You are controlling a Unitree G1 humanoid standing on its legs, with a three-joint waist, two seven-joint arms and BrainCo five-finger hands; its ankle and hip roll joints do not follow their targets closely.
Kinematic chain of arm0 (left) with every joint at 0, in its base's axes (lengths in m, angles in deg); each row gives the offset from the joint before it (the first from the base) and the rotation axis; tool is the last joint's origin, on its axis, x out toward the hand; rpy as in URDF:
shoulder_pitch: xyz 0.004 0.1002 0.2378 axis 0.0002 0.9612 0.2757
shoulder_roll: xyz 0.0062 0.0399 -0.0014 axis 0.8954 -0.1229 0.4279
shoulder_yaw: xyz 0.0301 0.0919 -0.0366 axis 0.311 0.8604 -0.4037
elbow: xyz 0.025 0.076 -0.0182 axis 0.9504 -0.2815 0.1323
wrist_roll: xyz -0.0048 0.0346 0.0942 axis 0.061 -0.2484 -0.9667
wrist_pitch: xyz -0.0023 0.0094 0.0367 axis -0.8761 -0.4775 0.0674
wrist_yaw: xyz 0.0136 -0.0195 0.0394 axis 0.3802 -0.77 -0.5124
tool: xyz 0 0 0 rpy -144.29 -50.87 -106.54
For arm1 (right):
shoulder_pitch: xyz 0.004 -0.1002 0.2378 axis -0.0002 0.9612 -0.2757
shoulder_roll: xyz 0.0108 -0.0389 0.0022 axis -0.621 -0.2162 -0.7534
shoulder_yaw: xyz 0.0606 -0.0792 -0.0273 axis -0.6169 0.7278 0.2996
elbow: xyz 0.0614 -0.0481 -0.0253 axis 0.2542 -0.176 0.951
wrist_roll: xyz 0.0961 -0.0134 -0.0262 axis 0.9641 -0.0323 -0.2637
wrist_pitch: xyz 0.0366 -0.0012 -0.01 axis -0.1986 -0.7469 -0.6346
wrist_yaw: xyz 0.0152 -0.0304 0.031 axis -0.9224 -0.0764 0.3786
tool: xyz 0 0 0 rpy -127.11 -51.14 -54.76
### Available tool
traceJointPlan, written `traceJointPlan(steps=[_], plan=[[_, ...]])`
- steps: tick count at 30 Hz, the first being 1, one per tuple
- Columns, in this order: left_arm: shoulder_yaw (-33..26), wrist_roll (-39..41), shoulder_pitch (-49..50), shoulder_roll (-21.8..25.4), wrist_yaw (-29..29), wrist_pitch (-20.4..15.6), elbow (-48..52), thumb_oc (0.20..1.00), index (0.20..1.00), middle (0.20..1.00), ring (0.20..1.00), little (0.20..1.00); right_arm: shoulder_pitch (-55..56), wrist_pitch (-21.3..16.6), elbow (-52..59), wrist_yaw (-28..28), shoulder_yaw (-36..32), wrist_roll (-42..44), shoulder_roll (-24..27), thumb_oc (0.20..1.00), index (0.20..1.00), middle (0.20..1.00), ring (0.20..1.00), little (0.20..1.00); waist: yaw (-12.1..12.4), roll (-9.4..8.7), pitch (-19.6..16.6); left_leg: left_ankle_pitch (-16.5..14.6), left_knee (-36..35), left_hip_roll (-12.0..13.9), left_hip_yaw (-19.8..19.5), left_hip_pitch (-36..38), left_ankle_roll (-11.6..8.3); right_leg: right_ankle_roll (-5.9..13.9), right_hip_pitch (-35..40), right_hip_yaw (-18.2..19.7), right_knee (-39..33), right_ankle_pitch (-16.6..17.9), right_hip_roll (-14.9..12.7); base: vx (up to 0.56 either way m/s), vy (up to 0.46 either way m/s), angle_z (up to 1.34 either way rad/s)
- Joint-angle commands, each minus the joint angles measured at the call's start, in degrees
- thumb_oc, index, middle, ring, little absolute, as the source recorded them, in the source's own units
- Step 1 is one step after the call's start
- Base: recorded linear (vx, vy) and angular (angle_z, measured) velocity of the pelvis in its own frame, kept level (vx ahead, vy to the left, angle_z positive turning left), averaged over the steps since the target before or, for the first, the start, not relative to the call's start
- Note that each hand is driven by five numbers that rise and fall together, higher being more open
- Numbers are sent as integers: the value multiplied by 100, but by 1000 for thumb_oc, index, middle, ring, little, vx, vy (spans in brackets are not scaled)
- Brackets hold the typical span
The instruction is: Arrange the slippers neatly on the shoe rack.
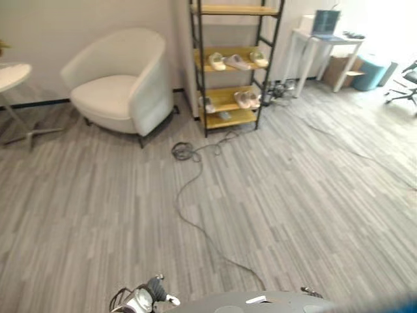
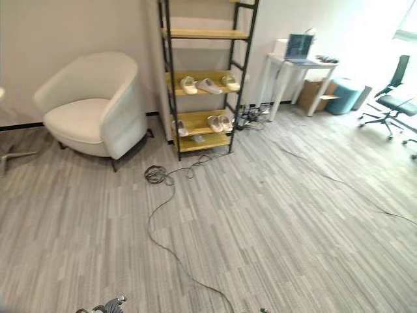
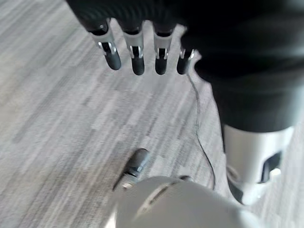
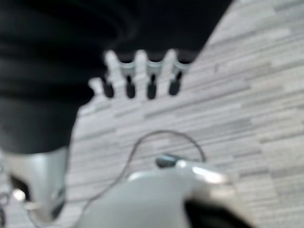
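The black-framed shoe rack [image 1: 203, 78] with wooden shelves stands against the far wall. Three pale slippers [image 1: 236, 62] lie side by side on its middle shelf. One shelf lower, a pair of slippers [image 1: 246, 99] lies at the right end and a single slipper [image 1: 207, 104] at the left. My left hand [image 3: 137, 57] hangs over the bare floor with straight fingers and holds nothing. My right hand [image 4: 137, 78] also hangs over the floor, fingers straight and nothing in it. Both hands are far from the rack.
A white armchair [image 1: 124, 85] stands left of the rack, and a round white table [image 1: 13, 75] is at the far left. Right of the rack are a white desk [image 1: 306, 39] with a laptop, a teal stool [image 1: 371, 73] and an office chair [image 1: 407, 85].
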Motion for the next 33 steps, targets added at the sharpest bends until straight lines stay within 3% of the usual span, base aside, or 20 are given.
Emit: traceJointPlan(steps=[1,2,4,5,7,11,12,14,16,17,18,20,21,22,24,25,27,29,30,33], plan=[[-149,210,-289,666,-114,-163,14,1000,1000,1000,1000,1000,30,86,-111,-17,-472,285,873,1000,1000,1000,1000,1000,6,318,705,530,2877,692,-285,-1726,-113,80,180,78,501,-729,-107,-279,-128,-110],[-266,212,-240,993,-146,-182,105,1000,1000,1000,1000,1000,-6,143,-93,-13,-495,295,979,1000,1000,1000,1000,1000,56,360,839,617,3373,661,-428,-1954,-85,-2,97,127,648,-798,-61,-194,-100,10],[-373,275,-298,1466,-355,-168,262,1000,1000,1000,1000,1000,-82,171,-18,-74,-525,302,1157,1000,1000,1000,1000,1000,139,401,1008,408,3590,286,-801,-2299,76,20,16,247,837,-855,-30,53,-56,78],[-445,302,-342,1584,-440,-165,287,1000,1000,1000,1000,1000,-114,168,31,-102,-507,288,1172,1000,1000,1000,1000,1000,237,414,1045,198,3401,44,-869,-2430,156,66,66,325,807,-869,-3,183,-26,-49],[-554,285,-335,1885,-581,-193,303,1000,1000,1000,1000,1000,-129,140,80,-120,-567,299,1219,1000,1000,1000,1000,1000,394,491,1066,133,2719,-200,-751,-2579,236,128,196,459,700,-944,99,261,24,-109],[-703,295,-307,2199,-723,-284,471,1000,1000,1000,1000,1000,-232,67,227,-93,-489,311,1173,1000,1000,1000,1000,1000,795,767,1012,1012,1182,-495,-529,-2863,156,76,555,878,630,-1149,590,293,30,-43],[-703,295,-307,2200,-723,-284,471,1000,1000,1000,1000,1000,-232,67,227,-93,-489,310,1172,1000,1000,1000,1000,1000,798,763,1017,1014,1176,-496,-524,-2853,156,77,561,881,631,-1151,586,253,17,-80],[-787,392,-292,2257,-726,-314,476,1000,1000,1000,1000,1000,-326,44,309,-85,-364,281,1101,1000,1000,1000,1000,1000,1042,802,975,1196,544,-679,-556,-3014,142,10,897,1271,538,-1302,817,372,36,-82],[-803,470,-357,2240,-714,-305,463,1000,1000,1000,1000,1000,-368,39,324,-97,-244,179,1028,1000,1000,1000,1000,1000,1206,746,906,1254,380,-724,-450,-3106,186,3,1205,1509,445,-1392,847,415,51,-89],[-885,414,-387,2214,-719,-259,409,1000,1000,1000,1000,1000,-250,68,354,-139,-28,-158,797,1000,1000,1000,1000,1000,1250,598,660,1330,232,-720,-347,-2899,423,23,1373,1558,420,-1403,792,290,41,-69],[-885,414,-387,2214,-719,-259,410,1000,1000,1000,1000,1000,-250,68,354,-139,-28,-158,796,1000,1000,1000,1000,1000,1249,596,661,1330,231,-722,-347,-2897,423,23,1374,1557,420,-1404,791,560,90,-53],[-924,358,-504,2197,-613,-253,492,1000,1000,1000,1000,1000,-226,117,408,-189,267,-578,609,1000,1000,1000,1000,1000,1304,254,401,1136,572,-790,-378,-2812,575,188,1464,1591,566,-1354,667,472,77,-38],[-960,365,-496,2182,-571,-251,520,1000,1000,1000,1000,1000,-240,124,419,-222,315,-623,529,1000,1000,1000,1000,1000,1333,96,344,981,697,-863,-340,-2774,616,318,1483,1605,757,-1178,580,435,74,-30],[-1018,382,-474,2121,-500,-239,523,1000,1000,1000,1000,1000,-300,144,411,-253,346,-651,445,1000,1000,1000,1000,1000,1415,-55,285,777,828,-884,-289,-2720,682,583,1483,1619,1066,-857,516,455,81,-34],[-1034,451,-500,1992,-416,-225,544,1000,1000,1000,1000,1000,-377,137,458,-291,339,-638,359,1000,1000,1000,1000,1000,1426,-132,298,521,1002,-860,-269,-2538,736,1230,1159,1363,1928,-234,500,361,57,-70],[-1048,514,-524,1899,-360,-200,515,1000,1000,1000,1000,1000,-430,166,462,-300,280,-613,347,1000,1000,1000,1000,1000,1406,-60,327,391,1066,-770,-283,-2341,735,1511,874,1028,2518,274,483,317,40,-61],[-1050,555,-566,1724,-269,-136,397,1000,1000,1000,1000,1000,-469,190,474,-316,185,-635,359,1000,1000,1000,1000,1000,1214,156,441,194,1165,-645,-335,-1981,781,1511,418,226,3595,612,368,315,115,-44],[-1081,576,-529,1583,-230,-87,250,1000,1000,1000,1000,1000,-452,184,508,-335,169,-723,375,1000,1000,1000,1000,1000,1024,444,524,111,1021,-558,-337,-1556,868,1511,-127,-160,4297,583,150,263,280,-24],[-1100,631,-518,1513,-221,-84,188,1000,1000,1000,1000,1000,-422,163,534,-304,179,-745,365,1000,1000,1000,1000,1000,901,528,574,16,900,-636,-361,-1291,903,1511,-336,-259,4254,444,-93,315,298,-39],[-1067,699,-484,1279,-215,-93,90,1000,1000,1000,1000,1000,-430,135,565,-264,-72,-447,422,1000,1000,1000,1000,1000,556,701,701,-198,825,-682,-490,-823,806,1028,-832,-461,3572,-274,-608,331,158,-20]])
